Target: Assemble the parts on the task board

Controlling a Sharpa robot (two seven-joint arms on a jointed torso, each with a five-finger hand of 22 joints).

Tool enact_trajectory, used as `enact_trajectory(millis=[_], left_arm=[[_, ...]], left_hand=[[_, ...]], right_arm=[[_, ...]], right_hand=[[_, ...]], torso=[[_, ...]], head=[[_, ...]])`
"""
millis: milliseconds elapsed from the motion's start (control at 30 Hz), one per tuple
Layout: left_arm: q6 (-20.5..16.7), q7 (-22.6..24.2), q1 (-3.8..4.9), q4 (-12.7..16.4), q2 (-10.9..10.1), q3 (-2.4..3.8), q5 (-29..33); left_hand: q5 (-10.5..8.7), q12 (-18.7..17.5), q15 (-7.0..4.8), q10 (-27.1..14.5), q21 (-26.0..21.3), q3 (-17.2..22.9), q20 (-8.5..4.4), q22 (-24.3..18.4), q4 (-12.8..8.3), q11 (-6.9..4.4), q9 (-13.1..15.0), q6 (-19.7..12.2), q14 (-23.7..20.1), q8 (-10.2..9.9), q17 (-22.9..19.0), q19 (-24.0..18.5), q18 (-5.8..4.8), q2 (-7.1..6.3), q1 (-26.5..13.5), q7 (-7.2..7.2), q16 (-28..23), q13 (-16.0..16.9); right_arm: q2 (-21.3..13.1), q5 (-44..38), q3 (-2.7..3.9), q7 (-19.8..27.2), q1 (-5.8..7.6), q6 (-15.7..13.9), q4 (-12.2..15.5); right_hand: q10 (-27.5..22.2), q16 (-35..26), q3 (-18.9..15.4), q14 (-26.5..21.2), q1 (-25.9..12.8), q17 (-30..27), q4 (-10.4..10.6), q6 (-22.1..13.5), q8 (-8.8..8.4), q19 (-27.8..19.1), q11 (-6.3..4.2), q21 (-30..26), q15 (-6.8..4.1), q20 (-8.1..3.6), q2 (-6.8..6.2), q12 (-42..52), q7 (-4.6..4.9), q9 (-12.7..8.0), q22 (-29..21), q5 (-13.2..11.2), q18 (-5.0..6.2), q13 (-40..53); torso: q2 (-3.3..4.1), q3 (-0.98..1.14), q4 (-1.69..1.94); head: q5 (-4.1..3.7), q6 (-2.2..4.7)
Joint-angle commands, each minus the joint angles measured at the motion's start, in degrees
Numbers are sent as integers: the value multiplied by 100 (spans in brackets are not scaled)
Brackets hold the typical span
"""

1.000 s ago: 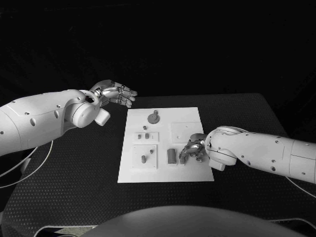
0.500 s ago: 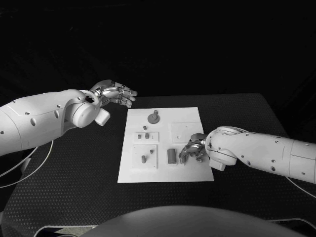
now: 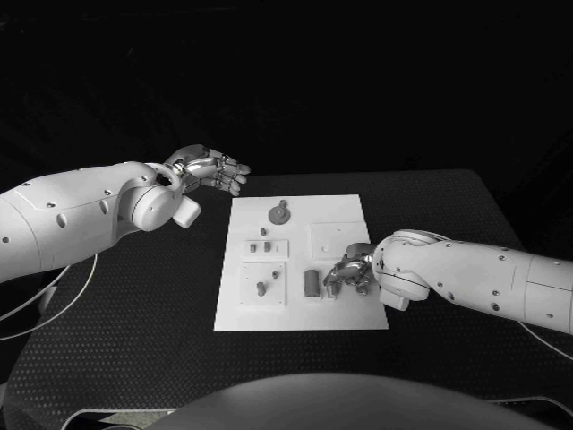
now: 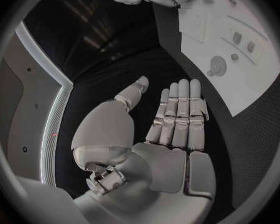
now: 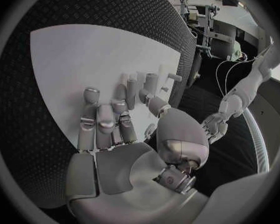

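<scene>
Little has moved: the right hand [image 3: 350, 271] stays curled over a small part [image 3: 339, 276] near the task board's [image 3: 300, 313] right edge; the left hand [image 3: 210, 170] hovers empty, fingers spread, over the desk [image 3: 145, 305].

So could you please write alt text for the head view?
The right hand rests its fingers among small parts on the white board in mid-table. The left hand hovers open, off the board's far left corner.

right hand [image 3: 350, 271] covering part of the white board [image 3: 300, 309], whether its fingers hold a part too hidden to tell
</scene>
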Motion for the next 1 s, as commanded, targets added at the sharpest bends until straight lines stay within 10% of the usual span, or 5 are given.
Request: enact_trajectory(millis=[33, 533, 1000], left_arm=[[69, 26, 5, 12, 6, 3, -12], [74, 23, 5, 13, 0, 3, -12], [82, 21, 5, 12, -4, 3, -14]], left_hand=[[-7, 24, 16, -34, -33, -7, 35, 10, 38, -5, -6, 49, 42, 12, 8, 14, 101, 3, -26, -3, -34, 5], [-7, 24, 16, -34, -34, -5, 35, 10, 37, -5, -6, 50, 42, 12, 9, 14, 101, 5, -24, -4, -35, 5], [-7, 25, 17, -34, -37, -5, 36, 12, 37, -5, -6, 51, 42, 12, 12, 13, 101, 6, -22, -4, -39, 6]], right_arm=[[35, 37, -8, 80, -29, 108, 49], [-35, -52, -8, 147, -32, -25, 143], [-56, -48, -8, 204, -32, -42, 191]], right_hand=[[-38, -21, 7, -31, 6, -3, 34, -183, -3, -30, 16, -31, 11, 1, -52, -23, 126, -74, 97, -22, 34, -6], [-13, -1, 32, -11, 63, 2, 37, -85, 57, -7, -8, -15, -6, -11, 27, 12, 98, -62, 112, -26, 34, -7], [104, 20, 98, 111, 409, 107, -585, 208, 223, 9, -108, 34, -86, -5, 935, 30, -10, -36, 118, -17, 34, -72]], torso=[[0, 0, 1], [-1, -1, 1], [0, 0, 0]], head=[[4, 0], [14, 0], [8, 0]])
